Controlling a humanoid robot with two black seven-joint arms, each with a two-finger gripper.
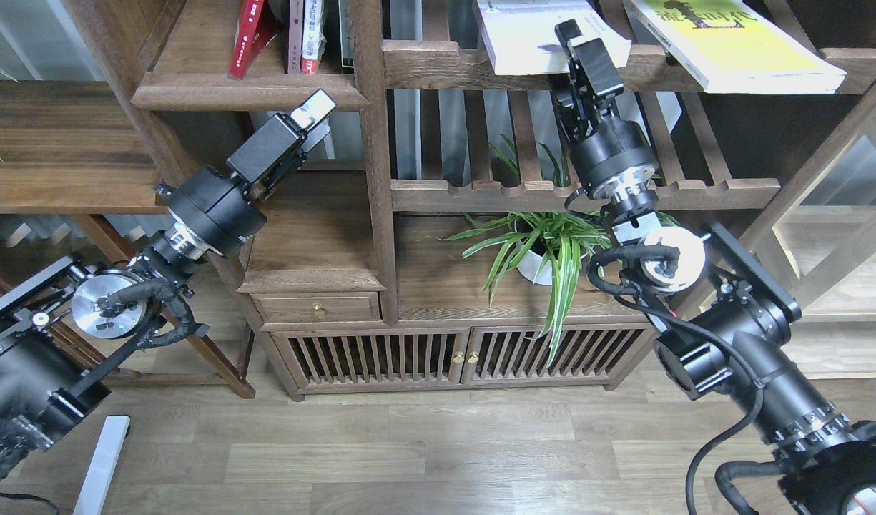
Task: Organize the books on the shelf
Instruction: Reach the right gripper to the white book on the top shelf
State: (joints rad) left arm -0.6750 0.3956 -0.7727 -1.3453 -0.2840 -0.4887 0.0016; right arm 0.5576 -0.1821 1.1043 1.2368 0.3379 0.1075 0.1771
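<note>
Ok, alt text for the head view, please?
The right pincer reaches up against the white book lying flat on a slatted rack, beside a yellow-green book. The left pincer points at the shelf holding upright red books.

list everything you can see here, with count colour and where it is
white book: 1, pale, flat on upper slatted rack
yellow-green book: 1, flat, upper right rack
red book: 1, leaning on solid shelf, upper left
upright books: a few, red and white spines, beside it
potted plant: 1, green leaves, white pot, lower middle
cabinet doors: 2, brown, slatted, bottom
left gripper: below solid shelf
right gripper: at white book's front edge
</note>
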